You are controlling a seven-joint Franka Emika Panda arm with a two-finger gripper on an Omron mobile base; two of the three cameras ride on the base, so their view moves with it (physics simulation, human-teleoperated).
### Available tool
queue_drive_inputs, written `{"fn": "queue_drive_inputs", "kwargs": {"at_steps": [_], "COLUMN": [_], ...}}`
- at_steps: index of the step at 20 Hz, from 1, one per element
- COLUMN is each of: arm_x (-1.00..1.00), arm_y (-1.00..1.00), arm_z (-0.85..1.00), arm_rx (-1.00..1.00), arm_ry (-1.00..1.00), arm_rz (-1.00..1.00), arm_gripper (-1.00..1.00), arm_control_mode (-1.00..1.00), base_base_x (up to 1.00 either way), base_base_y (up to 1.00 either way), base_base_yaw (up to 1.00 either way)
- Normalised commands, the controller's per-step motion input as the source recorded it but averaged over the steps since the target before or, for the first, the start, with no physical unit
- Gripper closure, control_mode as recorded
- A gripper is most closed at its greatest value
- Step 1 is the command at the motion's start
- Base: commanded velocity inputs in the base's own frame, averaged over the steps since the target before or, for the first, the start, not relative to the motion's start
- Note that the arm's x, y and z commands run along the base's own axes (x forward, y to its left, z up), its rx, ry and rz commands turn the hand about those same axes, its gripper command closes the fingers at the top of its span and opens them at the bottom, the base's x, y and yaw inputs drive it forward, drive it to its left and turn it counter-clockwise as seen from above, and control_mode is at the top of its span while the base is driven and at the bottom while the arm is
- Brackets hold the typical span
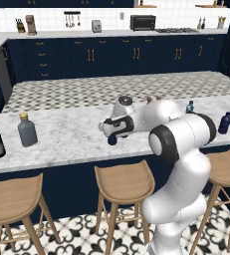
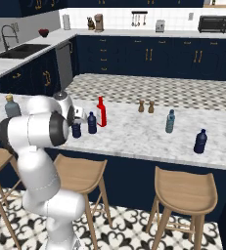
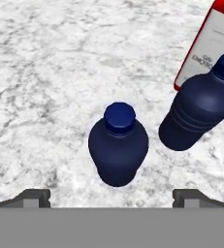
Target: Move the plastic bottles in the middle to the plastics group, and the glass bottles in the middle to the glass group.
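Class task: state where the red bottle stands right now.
In the right base view the red bottle stands upright on the marble counter, right of two navy bottles, with the gripper at their left.

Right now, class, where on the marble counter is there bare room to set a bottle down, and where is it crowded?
Bare marble lies between the grey flask and the hand, and between the red bottle and the teal bottle. It is crowded in the middle: two navy bottles stand close together, the red one just behind.

Two navy bottles (image 3: pixel 118 145), red white-labelled bottle (image 3: pixel 215 36), grey-veined white marble counter (image 3: pixel 45 72).
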Motion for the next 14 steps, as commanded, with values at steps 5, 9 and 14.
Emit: {"fn": "queue_drive_inputs", "kwargs": {"at_steps": [5, 9, 14], "arm_x": [0.18, 0.24, 0.13], "arm_y": [0.04, 0.00, 0.00], "arm_z": [-0.22, -0.12, -0.12], "arm_rx": [0.00, 0.00, 0.00], "arm_ry": [0.08, 0.07, 0.05], "arm_rz": [0.00, 0.00, 0.00], "arm_gripper": [-1.00, -1.00, -1.00], "arm_control_mode": [-1.00, -1.00, -1.00], "base_base_x": [0.00, 0.00, 0.00], "base_base_y": [0.00, 0.00, 0.00], "base_base_yaw": [0.00, 0.00, 0.00]}}
